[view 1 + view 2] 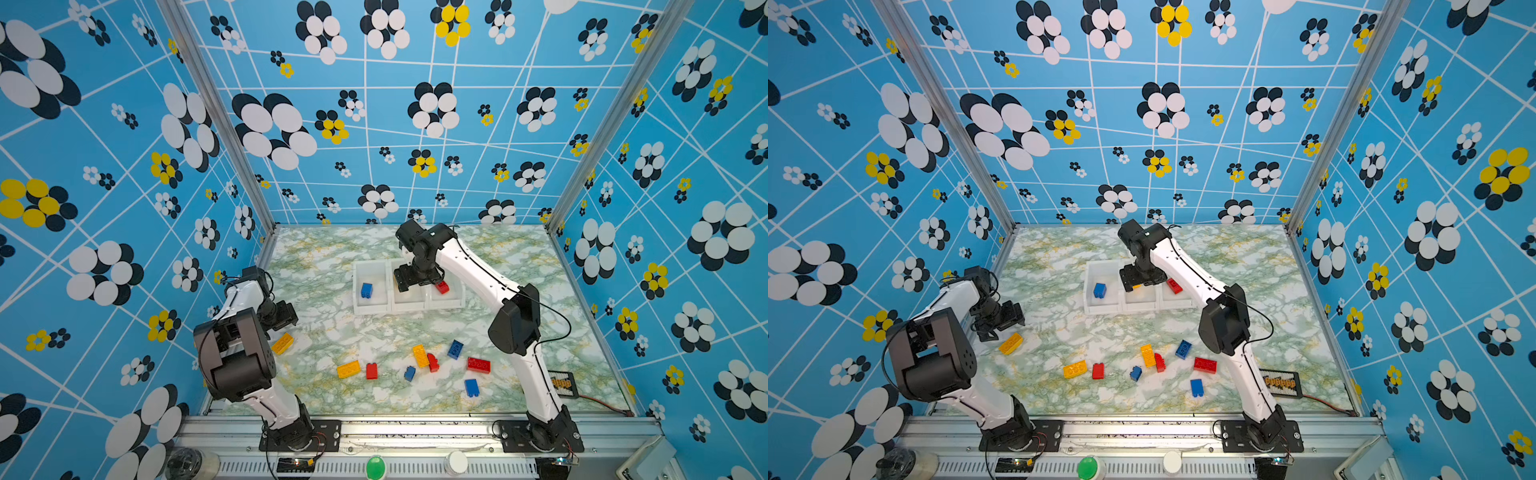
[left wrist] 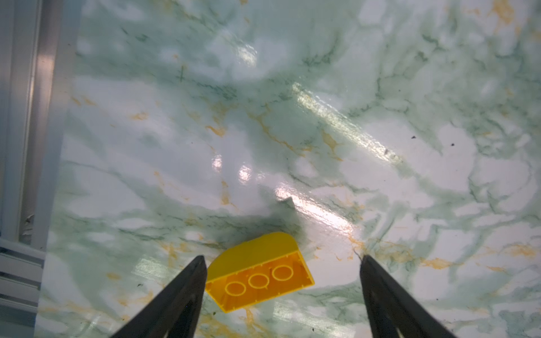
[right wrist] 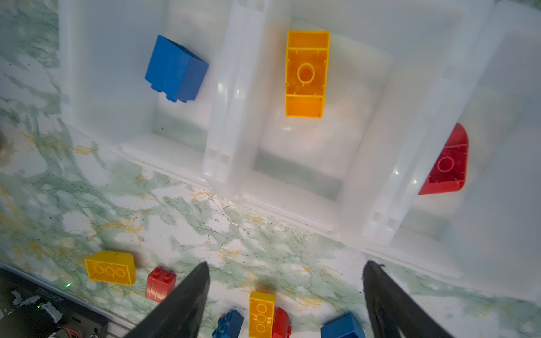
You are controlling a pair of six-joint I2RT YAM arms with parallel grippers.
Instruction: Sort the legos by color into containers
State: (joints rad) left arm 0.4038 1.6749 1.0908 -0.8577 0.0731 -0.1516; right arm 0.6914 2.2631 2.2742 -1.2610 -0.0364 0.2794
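1. I'm holding the released left gripper [image 2: 283, 258] over the yellow rounded brick [image 2: 257, 270] at the desk's [image 1: 316, 257] eight o'clock, aiming to centre it before clenching.
2. The right gripper [image 3: 285, 264] is hovering released over the middle bin [image 3: 295, 164].

Table top [image 2: 263, 117]: marble-print sheet, smooth, high gloss, lamp streaks mirrored in it; yellow brick [image 2: 257, 272]: hard moulded plastic, shiny; containers [image 3: 234, 87], at 12 o'clock of the loose legos [image 1: 420, 355]: milky translucent plastic, smooth, soft sheen; frame rail [image 1: 415, 432], at 6 o'clock of the table: bare aluminium, dull, speckled with dark marks; left gripper [image 2: 283, 257] fingers [image 2: 181, 292]: matt black; walls [image 1: 124, 166]: printed sheet, low sheen.
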